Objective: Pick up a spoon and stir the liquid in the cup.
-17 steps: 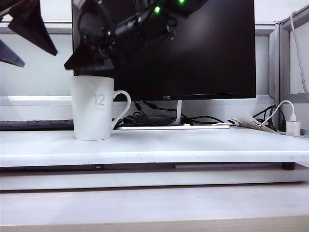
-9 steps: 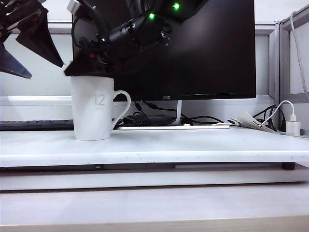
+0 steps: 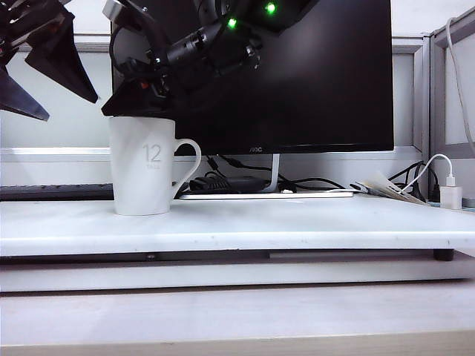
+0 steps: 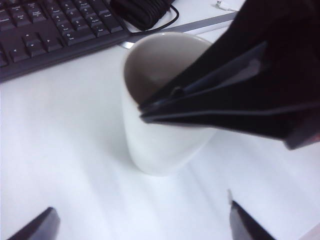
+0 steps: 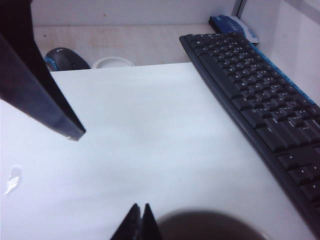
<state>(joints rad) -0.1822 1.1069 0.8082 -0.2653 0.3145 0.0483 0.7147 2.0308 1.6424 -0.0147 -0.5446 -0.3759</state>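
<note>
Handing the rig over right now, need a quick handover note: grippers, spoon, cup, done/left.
Left gripper: open, empty, hovering up and to the left of the cup.
Right gripper: reached across, shut, tips right at the cup's rim.
Cup: upright on the white table, in front of the keyboard.
Spoon: not visible in any view, so a grip on it can't be confirmed.
Done: right gripper brought to the cup's mouth and closed.
Left: verify the spoon is held, then stir.
</note>
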